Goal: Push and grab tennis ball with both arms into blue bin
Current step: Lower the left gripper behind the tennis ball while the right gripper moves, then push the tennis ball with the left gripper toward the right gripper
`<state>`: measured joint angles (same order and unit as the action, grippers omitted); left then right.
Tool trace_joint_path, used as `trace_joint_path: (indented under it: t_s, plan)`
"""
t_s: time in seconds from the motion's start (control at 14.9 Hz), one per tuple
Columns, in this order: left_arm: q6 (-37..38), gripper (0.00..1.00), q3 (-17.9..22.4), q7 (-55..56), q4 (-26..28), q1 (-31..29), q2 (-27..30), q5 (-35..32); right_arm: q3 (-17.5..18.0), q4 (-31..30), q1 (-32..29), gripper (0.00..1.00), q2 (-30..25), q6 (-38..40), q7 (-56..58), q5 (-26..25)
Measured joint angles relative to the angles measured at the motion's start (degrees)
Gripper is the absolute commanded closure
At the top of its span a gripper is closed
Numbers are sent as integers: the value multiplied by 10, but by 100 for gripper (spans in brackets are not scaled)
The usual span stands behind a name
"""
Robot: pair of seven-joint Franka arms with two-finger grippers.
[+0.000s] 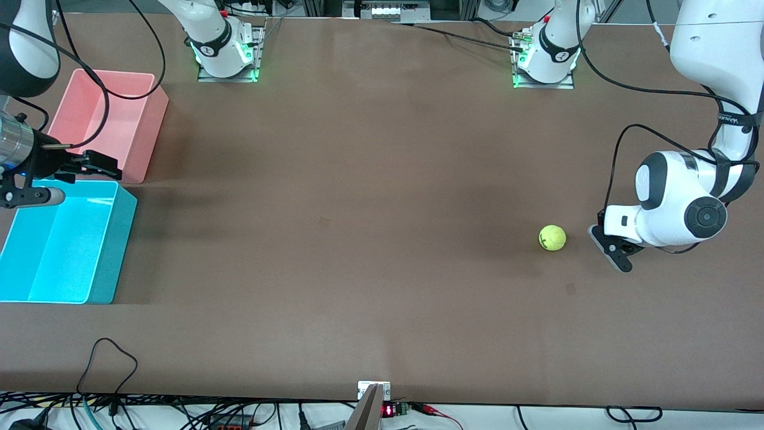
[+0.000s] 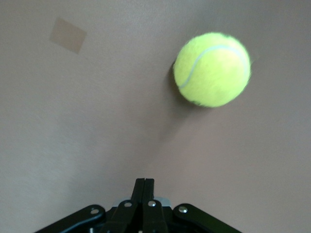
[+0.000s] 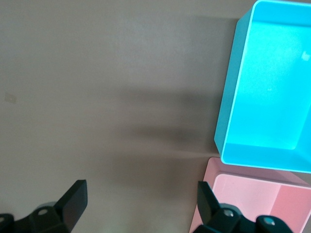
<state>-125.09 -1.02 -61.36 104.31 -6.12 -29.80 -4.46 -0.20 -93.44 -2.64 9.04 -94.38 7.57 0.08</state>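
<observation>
**Cut off, covered or unreadable**

The blue bin (image 1: 65,245) is cropped by the front view's edge, and part of its rim is covered by the right gripper (image 1: 98,164). The pink bin (image 3: 252,204) is cut off in the right wrist view. The ball's (image 1: 552,237) lettering cannot be read. The left gripper (image 1: 615,254) is largely masked by its wrist.

Tennis ball (image 1: 553,237) — dark lettering, unreadable; no other legible text

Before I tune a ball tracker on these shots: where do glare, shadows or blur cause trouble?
Front view: the blue bin glows washed out inside; soft arm shadows streak the table. Left wrist view: the tennis ball looks soft-edged and casts a small shadow. Right wrist view: dark shadow bands lie on the table beside the bin.
</observation>
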Motion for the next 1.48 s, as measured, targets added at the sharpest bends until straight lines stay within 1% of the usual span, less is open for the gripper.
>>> trace_joint_path:
  t_s: [0.13,0.27,0.54,0.67,0.81,0.94,1.08,1.21,1.28,1.35,1.48]
  plan:
    - [-31,100,0,-99,0,-21,-8,0,0,0,0,0,6,3,0,0]
    - [-50,100,1,-171,0,-40,-15,0,1,0,0,0,12,5,0,0]
    - [-53,100,-2,-209,0,-44,-28,0,2,0,6,0,20,6,1,0]
    - [-53,100,-7,-212,1,-37,-33,0,2,0,11,0,22,15,1,0]
    - [-52,100,-12,-209,2,-16,-36,0,2,-1,17,0,22,37,1,0]
    - [-52,100,-21,-173,4,22,-38,0,3,-6,24,0,23,42,1,0]
    - [-52,100,-33,-118,4,73,-39,0,3,-16,31,0,25,40,-1,0]
    - [-51,100,-48,-76,-1,121,-37,0,3,-44,36,0,24,18,-2,0]
    - [-43,100,-59,-65,-11,134,-34,0,3,-62,38,0,23,-1,-2,0]
    - [-16,100,-71,-60,-28,138,-28,0,3,-79,43,0,22,-18,-2,0]
    - [68,100,-76,-60,-83,135,-11,0,4,-102,58,0,23,-40,-8,0]
